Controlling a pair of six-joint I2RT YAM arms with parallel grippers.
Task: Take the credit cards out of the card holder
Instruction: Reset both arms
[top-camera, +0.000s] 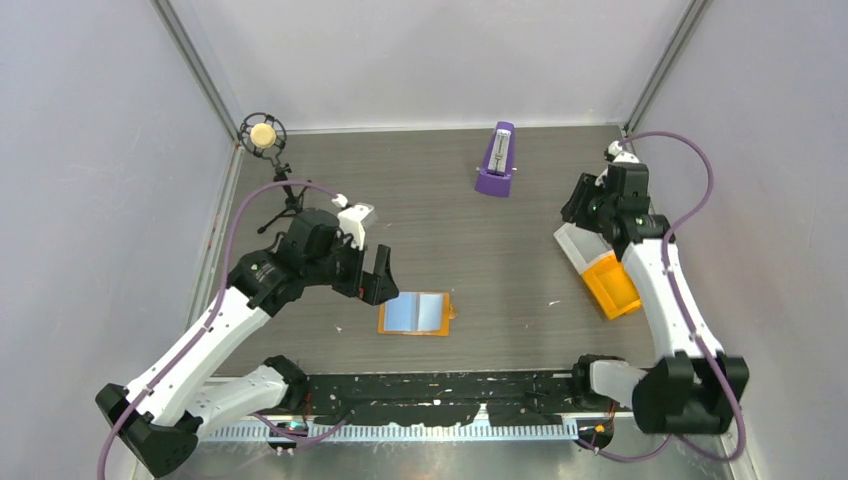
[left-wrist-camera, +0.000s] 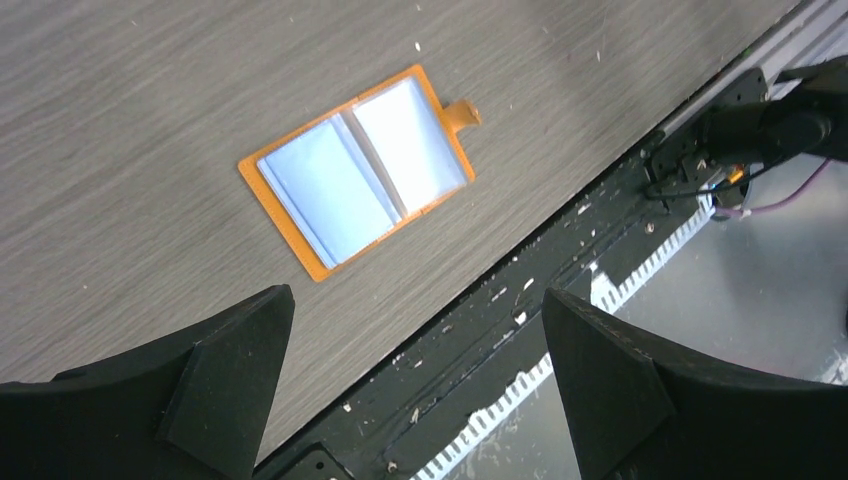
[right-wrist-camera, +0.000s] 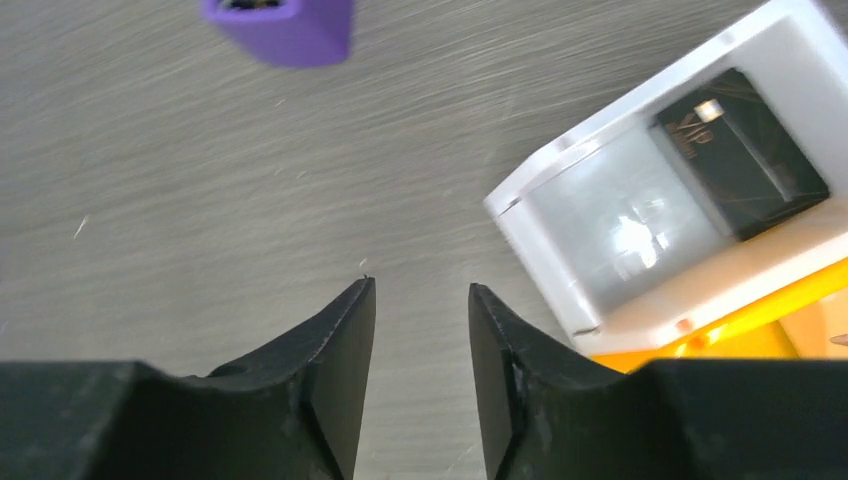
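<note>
Card holder (left-wrist-camera: 318, 268) centre — bins (top-camera: 610, 287) right.

Beside the white bin (right-wrist-camera: 690, 290), we are seeing the orange bin (right-wrist-camera: 760, 335) running off-frame; inside, the black card (right-wrist-camera: 740, 150) is blurring, print unreadable.

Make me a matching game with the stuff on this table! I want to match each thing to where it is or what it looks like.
Things:
1. card holder
2. metronome
3. black card
4. microphone

Clues:
A. purple, standing at the far side of the table
B. lying inside the white bin
C. orange, lying open and flat
D. at the far-left corner

Right pairs: 1-C, 2-A, 3-B, 4-D.
</note>
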